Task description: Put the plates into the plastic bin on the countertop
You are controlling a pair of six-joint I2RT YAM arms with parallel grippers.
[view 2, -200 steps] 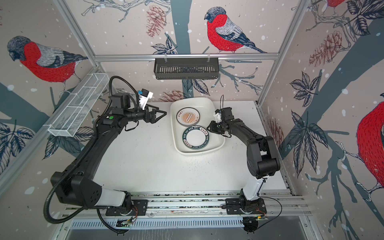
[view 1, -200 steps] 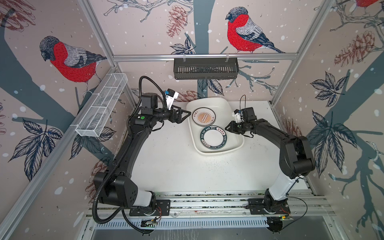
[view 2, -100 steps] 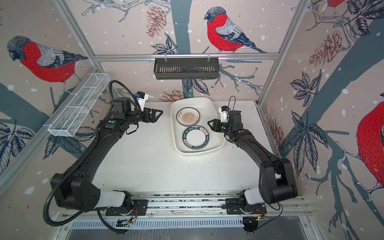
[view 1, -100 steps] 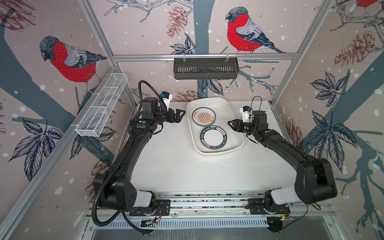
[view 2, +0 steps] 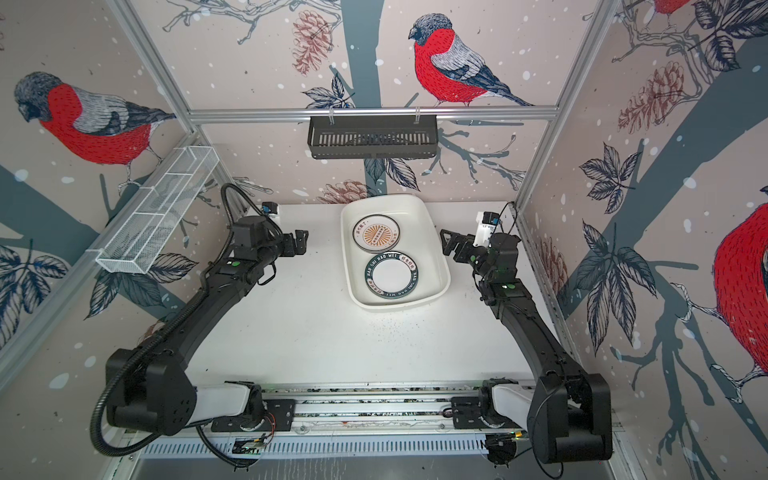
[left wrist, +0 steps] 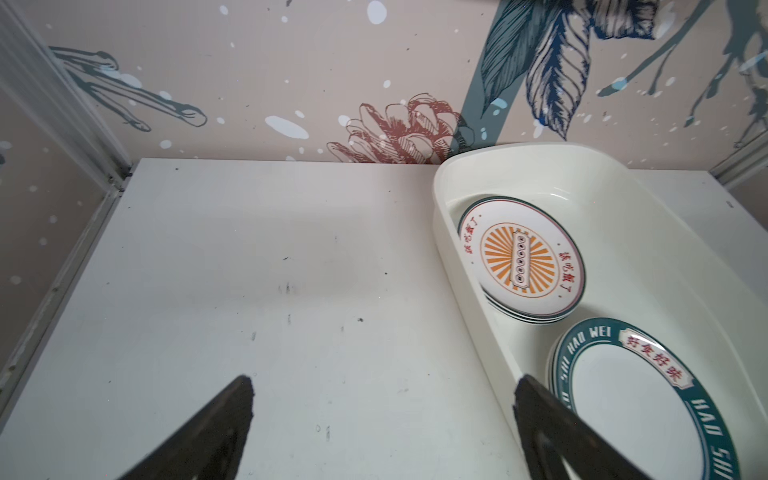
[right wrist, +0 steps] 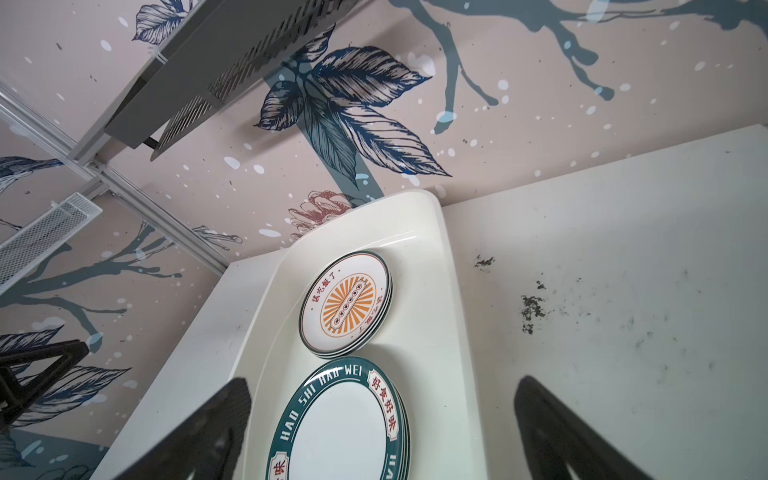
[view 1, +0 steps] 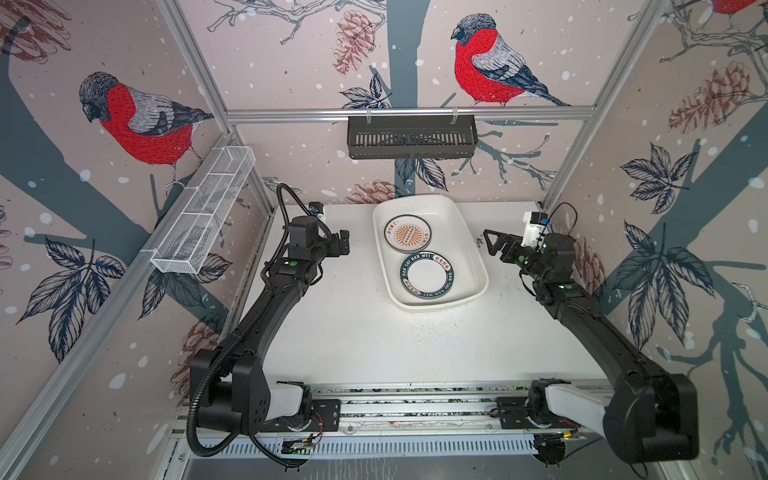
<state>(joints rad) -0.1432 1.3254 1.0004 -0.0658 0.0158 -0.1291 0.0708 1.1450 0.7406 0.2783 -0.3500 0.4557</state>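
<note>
The white plastic bin [view 1: 415, 198] [view 2: 436, 249] sits at the back middle of the countertop [view 1: 374, 332]. Two stacks of plates lie in it: one topped by an orange sunburst plate [view 1: 407, 235] [left wrist: 519, 259] [right wrist: 347, 305], the other by a teal lettered-rim plate [view 1: 430, 276] [left wrist: 636, 407] [right wrist: 340, 432]. My left gripper [view 1: 344, 242] [left wrist: 382, 386] hovers open and empty left of the bin. My right gripper [view 1: 492, 243] [right wrist: 382, 386] stands open and empty to the right of the bin, pointing at it. No plates show outside the bin.
A black slotted basket [view 1: 411, 137] hangs on the back rail. A white wire-mesh tray [view 1: 203, 220] runs along the left rail. Patterned walls close in the back and both sides. Dark specks mark the countertop [right wrist: 623, 249] right of the bin.
My right gripper has drawn back to the right from the bin's edge and opened wide. My left gripper has pulled back to the left, away from the bin.
</note>
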